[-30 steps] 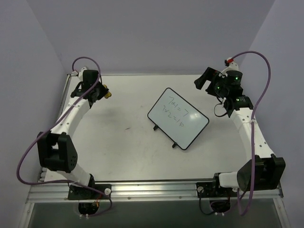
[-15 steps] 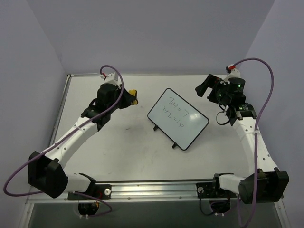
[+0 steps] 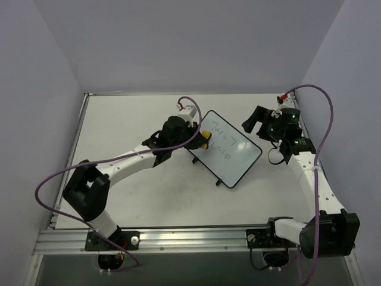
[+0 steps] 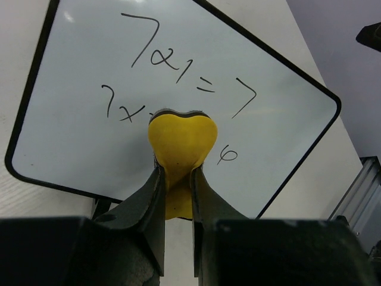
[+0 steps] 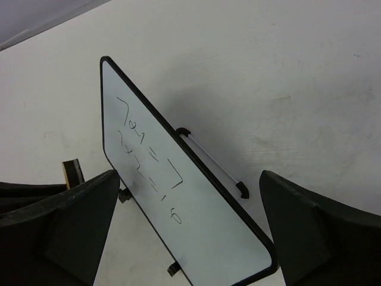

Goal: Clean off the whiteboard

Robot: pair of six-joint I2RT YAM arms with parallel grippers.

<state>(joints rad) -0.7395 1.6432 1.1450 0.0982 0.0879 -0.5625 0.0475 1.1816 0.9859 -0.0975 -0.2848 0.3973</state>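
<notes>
The whiteboard lies tilted mid-table, black-framed, with two lines of dark handwriting. It also shows in the left wrist view and the right wrist view. My left gripper is shut on a yellow eraser at the board's left edge. In the left wrist view the eraser sits over the lower line of writing, pinched by the gripper. I cannot tell if it touches the board. My right gripper hangs open and empty above the board's far right corner, jaws wide apart in its own view.
Small black clips stick out of the board's near edge. A thin stand bar lies behind the board. An aluminium rail runs along the near table edge. Purple walls close in the table on three sides.
My left arm has swung from the far left corner rightward to the whiteboard, carrying the yellow eraser. My right gripper has shifted slightly toward the board.
</notes>
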